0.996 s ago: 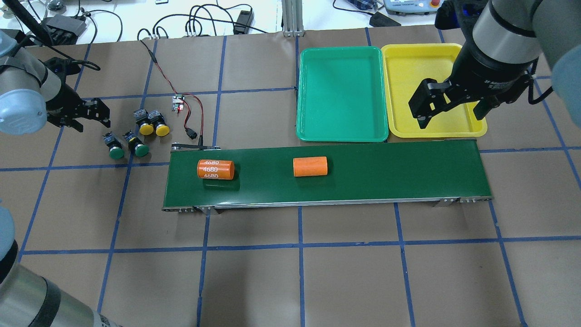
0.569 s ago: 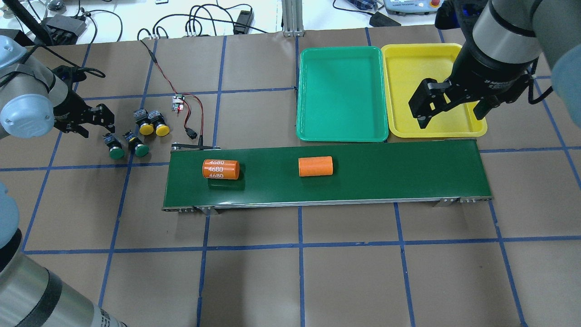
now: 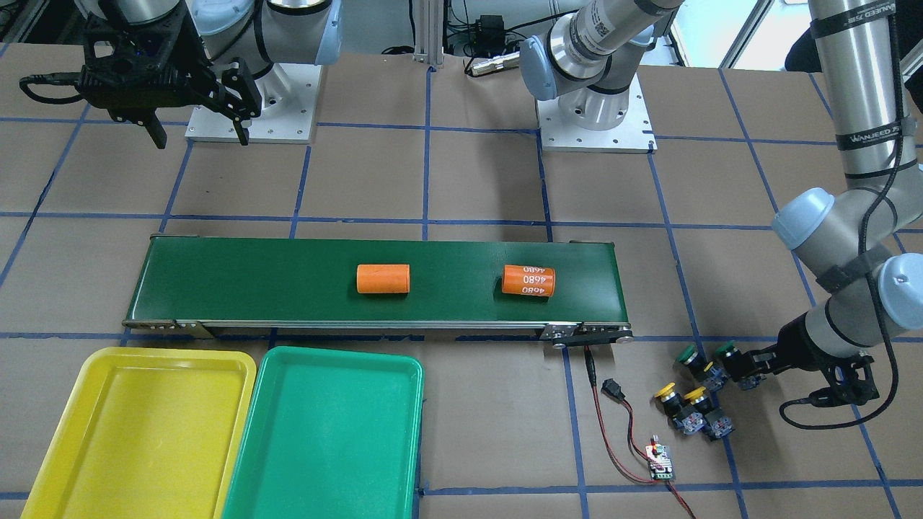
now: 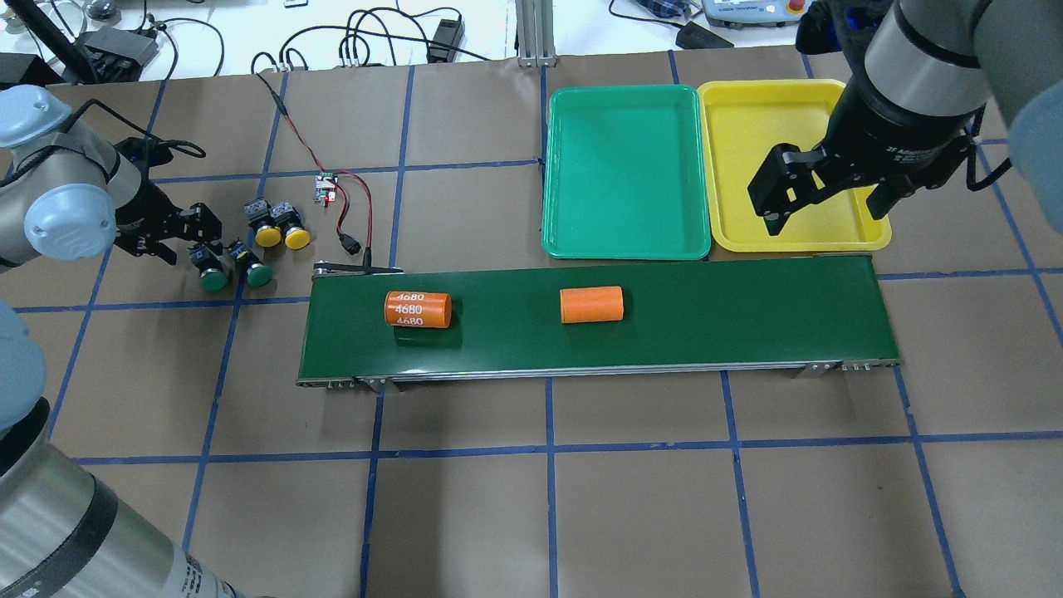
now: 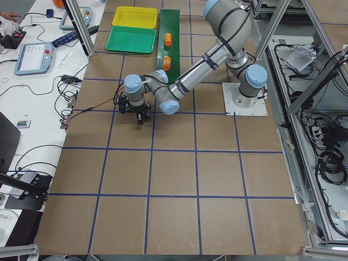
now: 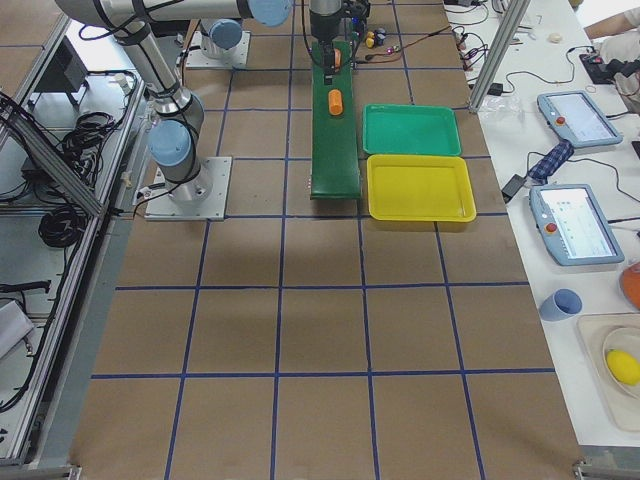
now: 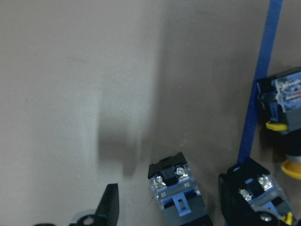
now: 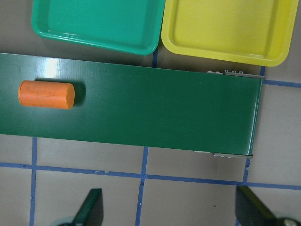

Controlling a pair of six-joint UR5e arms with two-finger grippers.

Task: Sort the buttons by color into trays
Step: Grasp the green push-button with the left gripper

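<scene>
**Step in hand, as I judge it: the first pick.** My left gripper (image 4: 193, 241), jaws apart and empty, sits low at the left edge of the overhead view, just beside the outer green button (image 4: 213, 279). All four buttons (image 4: 267, 235) lie on the table in one cluster left of the belt. The greens are nearer the bottom of the frame and the yellows just above them. Neither tray holds any.

In the left wrist view one finger (image 7: 111, 203) shows at the bottom left, with that button's contact block just to its right. The other finger shows at the bottom right, over the second button. I would centre the body between the fingers before closing. I would also clamp the black body rather than the cap, which I expect to slip. The second green button (image 4: 258, 274) lies just beside, so I would come straight down and not sweep.

My right gripper (image 4: 826, 214), jaws wide apart and empty, hangs high over the right part of the belt. The green tray (image 4: 623, 166) is just beside the yellow one, on its left.

**Surface:** a brown paper table (image 4: 581, 515) with a blue tape grid. The belt (image 4: 706, 324) carries two orange cylinders (image 4: 591, 304). A wired board (image 4: 325, 189) lies above the buttons.

**Room:** cables (image 4: 365, 33) and a pendant (image 4: 747, 10) along the top edge.
</scene>
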